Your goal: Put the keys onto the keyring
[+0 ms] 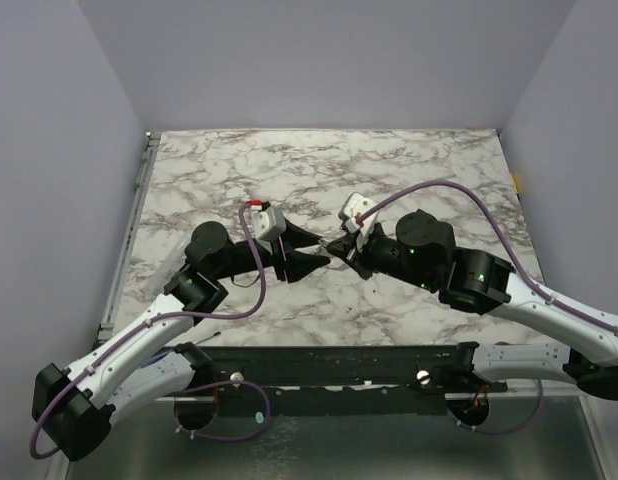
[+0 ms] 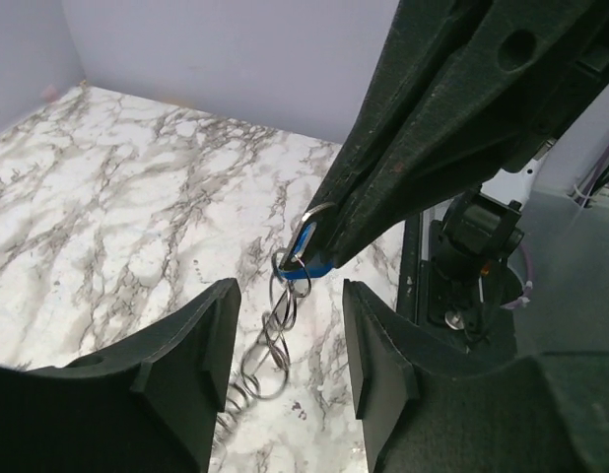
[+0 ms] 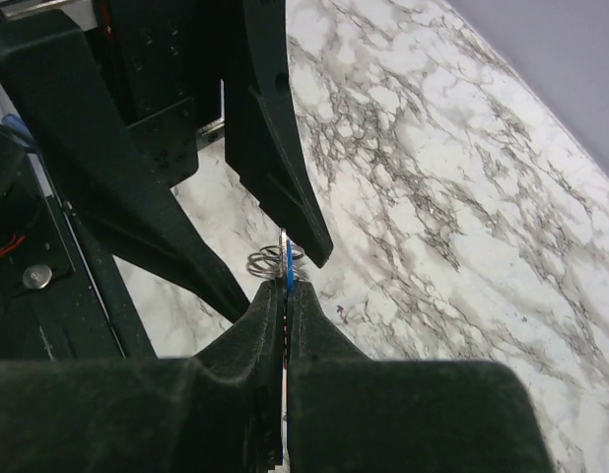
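Observation:
My right gripper (image 3: 286, 288) is shut on the blue-headed key (image 3: 288, 262), held edge-on above the marble table (image 1: 409, 170). In the left wrist view the key (image 2: 309, 251) sticks out of the right gripper's fingertips (image 2: 383, 187). A chain of thin silver rings (image 2: 273, 340) hangs from it in the air. I cannot tell which loop is the keyring, and no silver keys show. My left gripper (image 2: 290, 340) is open, its jaws on either side of the hanging rings without touching them. In the top view the two grippers meet tip to tip, left (image 1: 314, 252) and right (image 1: 341, 247).
The left gripper's fingers (image 3: 275, 148) stand close in front of the right gripper. The dark frame rail (image 1: 329, 360) runs along the table's near edge. Purple cables (image 1: 459, 195) loop over both arms. Walls close in the table at the back and sides.

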`<state>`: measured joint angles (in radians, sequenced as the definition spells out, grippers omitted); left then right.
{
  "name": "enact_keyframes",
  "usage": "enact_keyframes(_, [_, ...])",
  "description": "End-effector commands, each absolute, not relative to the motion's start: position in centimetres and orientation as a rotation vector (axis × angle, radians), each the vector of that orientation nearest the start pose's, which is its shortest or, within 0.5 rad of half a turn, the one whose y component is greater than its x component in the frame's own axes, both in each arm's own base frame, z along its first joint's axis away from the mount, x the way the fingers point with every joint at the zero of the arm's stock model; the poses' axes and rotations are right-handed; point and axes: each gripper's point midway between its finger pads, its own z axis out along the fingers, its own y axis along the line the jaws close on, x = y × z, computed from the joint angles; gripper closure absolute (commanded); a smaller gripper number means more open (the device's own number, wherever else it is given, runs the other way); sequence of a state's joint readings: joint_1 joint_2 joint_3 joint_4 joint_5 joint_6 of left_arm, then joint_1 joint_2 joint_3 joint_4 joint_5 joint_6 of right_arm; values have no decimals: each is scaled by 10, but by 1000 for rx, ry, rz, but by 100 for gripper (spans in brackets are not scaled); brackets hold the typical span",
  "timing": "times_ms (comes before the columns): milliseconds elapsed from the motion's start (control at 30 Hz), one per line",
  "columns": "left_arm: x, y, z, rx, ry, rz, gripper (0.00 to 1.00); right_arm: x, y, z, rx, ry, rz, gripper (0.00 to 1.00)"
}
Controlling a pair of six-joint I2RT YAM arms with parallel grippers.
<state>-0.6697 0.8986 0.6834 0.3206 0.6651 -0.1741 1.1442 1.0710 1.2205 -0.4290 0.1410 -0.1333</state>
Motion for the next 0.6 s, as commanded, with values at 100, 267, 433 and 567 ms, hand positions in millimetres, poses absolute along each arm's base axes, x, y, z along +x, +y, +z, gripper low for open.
enact_keyframes(100, [178, -275, 304, 973, 1278, -1027, 43, 173, 298, 353, -1024, 1538, 554, 99])
enact_keyframes(267, [177, -273, 306, 977, 1274, -1019, 41, 171, 297, 356, -1024, 1535, 565, 99])
enact_keyframes(433, [179, -279, 307, 978, 1293, -1052, 44, 169, 298, 357, -1024, 1536, 580, 99])
enact_keyframes(567, [181, -284, 314, 964, 1275, -1082, 48, 168, 299, 356, -1028, 1538, 588, 99])
